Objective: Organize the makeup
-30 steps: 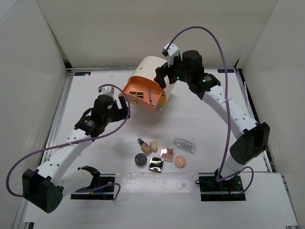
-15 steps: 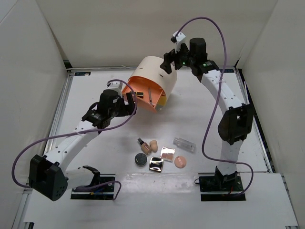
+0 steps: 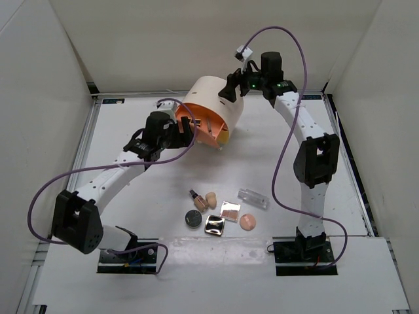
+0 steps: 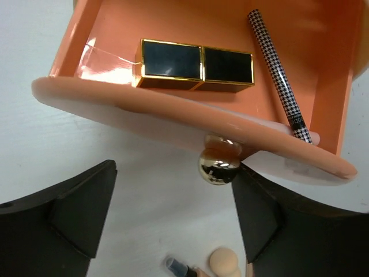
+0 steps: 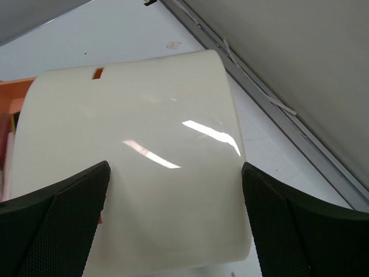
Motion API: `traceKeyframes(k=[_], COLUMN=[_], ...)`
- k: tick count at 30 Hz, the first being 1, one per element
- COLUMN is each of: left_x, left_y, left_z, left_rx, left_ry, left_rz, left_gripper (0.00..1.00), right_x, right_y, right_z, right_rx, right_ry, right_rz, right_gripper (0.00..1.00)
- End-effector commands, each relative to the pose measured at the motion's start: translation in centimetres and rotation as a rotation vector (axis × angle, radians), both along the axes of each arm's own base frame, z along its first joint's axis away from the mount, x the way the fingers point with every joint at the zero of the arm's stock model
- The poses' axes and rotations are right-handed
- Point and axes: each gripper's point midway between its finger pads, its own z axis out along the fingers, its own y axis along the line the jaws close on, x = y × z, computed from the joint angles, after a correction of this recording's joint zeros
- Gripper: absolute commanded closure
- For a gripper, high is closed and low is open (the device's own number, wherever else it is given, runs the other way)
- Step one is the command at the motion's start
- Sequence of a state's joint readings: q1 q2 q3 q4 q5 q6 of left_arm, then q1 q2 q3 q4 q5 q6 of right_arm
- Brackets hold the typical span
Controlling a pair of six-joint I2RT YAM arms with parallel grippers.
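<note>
1. On a white table [image 3: 131, 196] boxed in by pale walls [image 3: 39, 98], the makeup lies clustered toward 6 o'clock, well apart from both arms. It includes a black round compact [image 3: 192, 218], a shiny square compact [image 3: 214, 226], a peach puff [image 3: 247, 222], a beige sponge [image 3: 211, 199] and a clear case [image 3: 253, 197]. Expect the compacts and the case to be light, hard and slick, so take them across opposite edges. The puff and sponge look soft and should squash under a pinch. At 12 o'clock a cream cylinder [image 3: 216, 98] lies tipped, the left gripper [image 3: 185, 127] at its orange drawer [image 3: 206, 131] and the right gripper [image 3: 230, 91] over its back.

2. From the left wrist, you see the left gripper [image 4: 173, 213] with jaws wide apart and holding nothing, flanking a gold knob [image 4: 219, 167]. Inside the drawer lie a black-and-gold case [image 4: 196, 63] and a houndstooth pencil [image 4: 277, 75].

3. From the right wrist, the right gripper [image 5: 173, 231] is spread either side of the glossy cylinder wall. You cannot tell whether it touches.
</note>
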State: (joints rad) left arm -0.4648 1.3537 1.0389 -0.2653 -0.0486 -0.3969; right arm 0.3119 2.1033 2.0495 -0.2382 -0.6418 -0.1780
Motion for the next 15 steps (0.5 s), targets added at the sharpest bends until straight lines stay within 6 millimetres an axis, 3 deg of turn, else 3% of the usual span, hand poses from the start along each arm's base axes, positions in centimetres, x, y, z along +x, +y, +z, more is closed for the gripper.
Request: traceKeyframes(k=[1, 3, 6, 11, 15], left_x=[3.3, 5.0, 7.0, 9.8, 11.6], left_y=[-0.2, -0.5, -1.4, -2.1, -2.5], left_z=[4.3, 5.5, 5.8, 5.8, 5.2], left_rx=[-0.058, -0.071, -0.072, -0.071, -0.038], left_ry=[-0.139, -0.176, -0.177, -0.173, -0.154], left_rz=[0.038, 0.037, 0.014, 0.038, 0.044], left_gripper=[0.11, 0.14, 0.14, 0.14, 0.08], right_x=[-1.7, -2.5, -2.8, -2.9, -2.6], right_y=[1.2, 1.8, 1.9, 2.0, 1.9], right_z=[0.1, -0.3, -0.6, -0.2, -0.2], right_rx=[0.009, 0.016, 0.025, 0.037, 0.035], right_ry=[0.004, 0.02, 0.04, 0.045, 0.045], right_rz=[0.089, 0.13, 0.148, 0.148, 0.122], right_gripper=[0.04, 0.05, 0.06, 0.07, 0.07])
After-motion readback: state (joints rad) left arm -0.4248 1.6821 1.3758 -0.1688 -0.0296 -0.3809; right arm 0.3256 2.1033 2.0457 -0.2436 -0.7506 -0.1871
